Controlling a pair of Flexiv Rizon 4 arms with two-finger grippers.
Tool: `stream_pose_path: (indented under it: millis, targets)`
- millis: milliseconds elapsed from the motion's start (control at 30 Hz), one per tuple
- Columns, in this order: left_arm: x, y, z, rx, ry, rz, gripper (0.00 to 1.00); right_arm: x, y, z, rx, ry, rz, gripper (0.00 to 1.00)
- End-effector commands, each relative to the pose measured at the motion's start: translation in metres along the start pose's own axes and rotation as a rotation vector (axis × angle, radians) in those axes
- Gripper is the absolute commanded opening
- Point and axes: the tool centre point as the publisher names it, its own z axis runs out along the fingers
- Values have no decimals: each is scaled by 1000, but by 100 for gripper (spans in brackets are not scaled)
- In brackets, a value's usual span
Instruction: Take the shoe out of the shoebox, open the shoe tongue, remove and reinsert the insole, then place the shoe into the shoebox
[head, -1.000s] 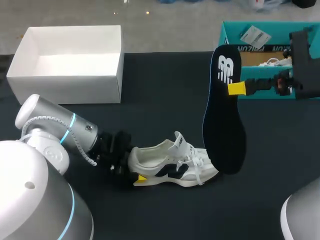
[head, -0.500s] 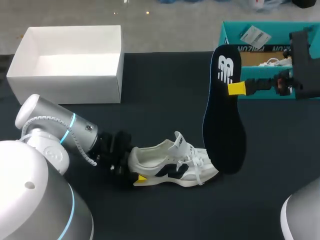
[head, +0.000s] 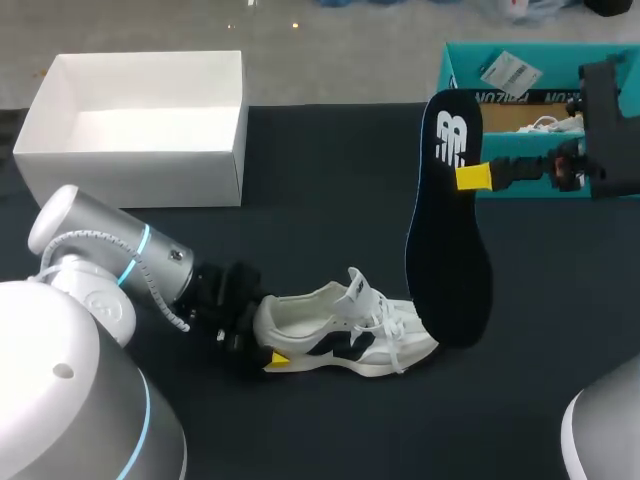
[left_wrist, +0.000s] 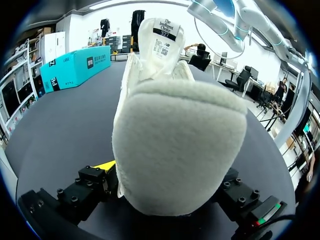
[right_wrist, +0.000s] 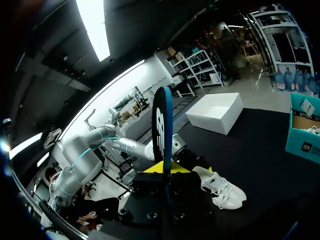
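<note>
Just now my left gripper (head: 260, 343), clamped on the heel of the shoe (head: 345, 335), drags it slightly nearer and left on the bench (head: 330, 200). My right gripper (head: 472, 177) pinches the insole (head: 450, 260), unmoved, upright over the toe; reinserting it looks next.

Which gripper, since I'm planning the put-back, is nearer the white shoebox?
Left. The left gripper holds the shoe close by the white shoebox; the right gripper holds the insole across the table.
</note>
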Motion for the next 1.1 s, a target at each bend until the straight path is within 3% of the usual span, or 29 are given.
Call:
stream_pose_path:
  millis: [33, 533, 1100]
  targets:
    - [0, -6, -1, -53, 7, -7, 100, 0, -1, 2, -2, 0, 0, 0]
    - [-1, -15, -11, -295, 35, -24, 100, 0, -1, 2, -2, 0, 0, 0]
    - [7, -37, -27, -415, -20, 6, 100, 0, -1, 2, -2, 0, 0, 0]
